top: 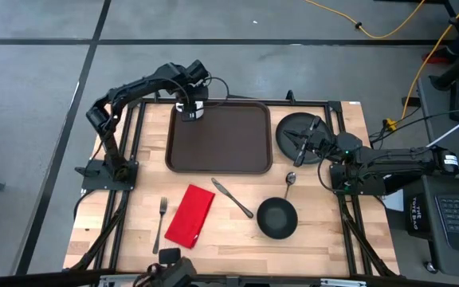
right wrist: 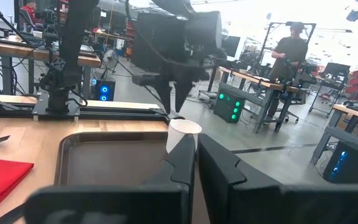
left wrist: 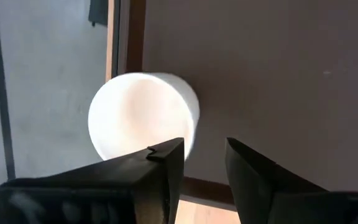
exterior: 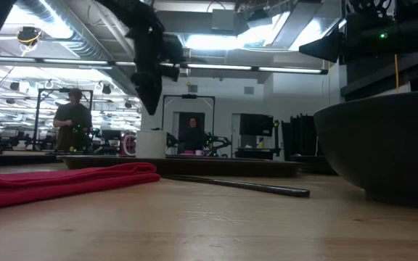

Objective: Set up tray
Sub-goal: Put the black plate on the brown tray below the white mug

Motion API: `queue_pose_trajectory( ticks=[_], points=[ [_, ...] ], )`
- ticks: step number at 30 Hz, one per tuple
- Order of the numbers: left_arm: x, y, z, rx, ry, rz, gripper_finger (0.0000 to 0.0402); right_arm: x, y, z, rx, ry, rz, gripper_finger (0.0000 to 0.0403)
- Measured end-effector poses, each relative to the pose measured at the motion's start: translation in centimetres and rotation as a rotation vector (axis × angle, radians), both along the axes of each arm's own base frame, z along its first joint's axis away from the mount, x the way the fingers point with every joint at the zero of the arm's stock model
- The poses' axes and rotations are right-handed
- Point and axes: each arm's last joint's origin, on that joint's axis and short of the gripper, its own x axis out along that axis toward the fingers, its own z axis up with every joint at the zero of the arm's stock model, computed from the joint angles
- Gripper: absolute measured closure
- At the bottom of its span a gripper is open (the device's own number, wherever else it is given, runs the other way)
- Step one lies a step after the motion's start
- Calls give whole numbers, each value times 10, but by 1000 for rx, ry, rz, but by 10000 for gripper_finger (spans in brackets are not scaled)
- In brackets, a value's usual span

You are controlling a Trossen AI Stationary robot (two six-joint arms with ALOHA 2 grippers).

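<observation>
The dark brown tray (top: 220,137) lies at the middle of the table's far side. A white cup (top: 191,115) stands upright on its base in the tray's far left corner (left wrist: 143,115) (right wrist: 182,134). My left gripper (left wrist: 205,168) hangs just above the cup, pointing steeply down. It is open, with nothing between its fingers and clear of the cup's rim (right wrist: 174,93). My right gripper (right wrist: 196,163) waits shut at the right, level, above the round black plate (top: 297,137).
Near the table's front edge lie a fork (top: 161,223), a red napkin (top: 190,215), a knife (top: 232,197), a spoon (top: 290,179) and a black bowl (top: 277,218). People stand in the room beyond the table (exterior: 73,119).
</observation>
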Motion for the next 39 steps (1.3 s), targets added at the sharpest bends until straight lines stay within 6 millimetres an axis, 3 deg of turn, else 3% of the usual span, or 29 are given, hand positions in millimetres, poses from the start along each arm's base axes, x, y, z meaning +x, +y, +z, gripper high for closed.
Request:
queue_pose_trajectory(
  ticks=[5, 10, 13, 20, 28, 39],
  points=[
    [4, -17, 17, 8, -70, 21, 302, 0, 0, 0, 0, 0, 0, 377],
    [19, -34, 21, -46, -205, 11, 357, 0, 0, 0, 3, 3, 1, 377],
    [28, -45, 11, -50, -216, -14, 393, 0, 0, -1, 4, 13, 1, 377],
    [39, -73, -20, -75, -210, -62, 400, 0, 0, -4, 13, 35, 2, 377],
    [26, -105, -28, -31, -375, -111, 399, 0, 0, -10, 47, 89, 3, 377],
    [-23, -128, -56, 45, -688, -180, 398, 0, 0, -13, 109, 91, 5, 377]
  ],
)
